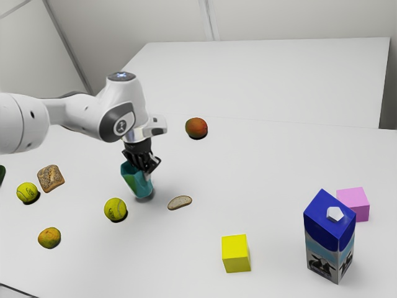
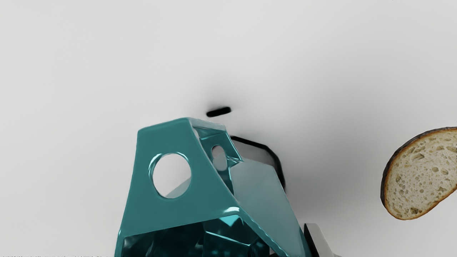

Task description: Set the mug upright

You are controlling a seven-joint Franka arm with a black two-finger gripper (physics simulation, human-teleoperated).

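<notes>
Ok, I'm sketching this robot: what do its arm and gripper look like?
The arm is white with rounded segments, dark grey joint trim, a dark emblem on one joint and a dark round cap. The gripper is black and angular.

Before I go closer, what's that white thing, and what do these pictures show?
It's a white robot arm with a black gripper, its hand. The exterior view comes from beside the arm; the wrist view, from its hand. The gripper is at a shiny teal mug; I can't tell whether it's holding it. On the white table are two yellow tennis balls, an oval bread slice, a square bread chunk, two orangey fruits, a yellow cube, a pink cube and a blue-topped carton.
</notes>
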